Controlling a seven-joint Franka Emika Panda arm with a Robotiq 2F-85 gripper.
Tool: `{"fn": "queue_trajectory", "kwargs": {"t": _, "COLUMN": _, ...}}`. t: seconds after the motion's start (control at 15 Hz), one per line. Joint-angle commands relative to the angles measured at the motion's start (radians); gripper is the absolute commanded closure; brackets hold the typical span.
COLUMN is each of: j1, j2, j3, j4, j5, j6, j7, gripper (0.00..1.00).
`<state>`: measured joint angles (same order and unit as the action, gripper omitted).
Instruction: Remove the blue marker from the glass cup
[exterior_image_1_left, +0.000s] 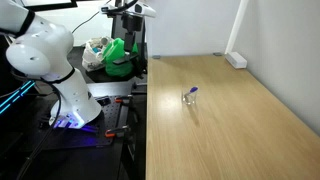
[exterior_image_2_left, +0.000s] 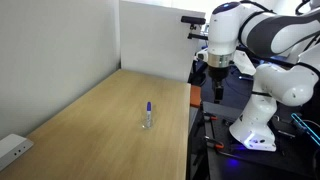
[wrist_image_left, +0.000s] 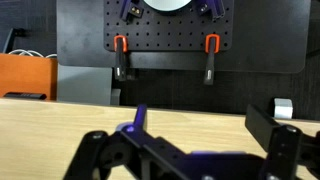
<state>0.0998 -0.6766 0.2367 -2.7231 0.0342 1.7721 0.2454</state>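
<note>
**A:** Any writing to read?

**B:** Nothing is large enough to make out.

**A:** How is the arm posed?

**B:** The white arm (exterior_image_2_left: 268, 40) is folded up beside the wooden table (exterior_image_2_left: 85, 115). Its gripper (exterior_image_2_left: 216, 76) is raised off the table's edge. In the wrist view the jaws are apart and hold nothing.

**A:** And the marker?

**B:** The blue marker (exterior_image_1_left: 193, 91) stands in the glass cup (exterior_image_1_left: 188, 98) mid-table, well apart from the gripper.

A pale wooden tabletop (exterior_image_1_left: 250, 120) fills the scene in both exterior views. It is bounded by plain white wall panels (exterior_image_2_left: 150, 35), and a small white rectangular box (exterior_image_1_left: 236, 60) lies at its edge beside the wall. In the wrist view a black perforated pegboard (wrist_image_left: 180, 35) stands beyond the table's far edge, carrying two orange-topped clamps (wrist_image_left: 120, 45), and an orange box (wrist_image_left: 28, 75) stands at the left.
</note>
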Motion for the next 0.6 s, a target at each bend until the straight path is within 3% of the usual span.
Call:
{"fn": "queue_trajectory", "kwargs": {"t": 0.0, "j1": 0.011, "j2": 0.002, "j3": -0.010, "j4": 0.002, "j5": -0.006, "j6": -0.002, "j7": 0.006, "gripper": 0.00}}
{"fn": "queue_trajectory", "kwargs": {"t": 0.4, "j1": 0.012, "j2": 0.002, "j3": -0.008, "j4": 0.000, "j5": -0.006, "j6": 0.005, "j7": 0.008, "gripper": 0.00}}
{"fn": "queue_trajectory", "kwargs": {"t": 0.53, "j1": 0.009, "j2": 0.011, "j3": 0.011, "j4": -0.004, "j5": -0.031, "j6": 0.073, "j7": 0.023, "gripper": 0.00}}
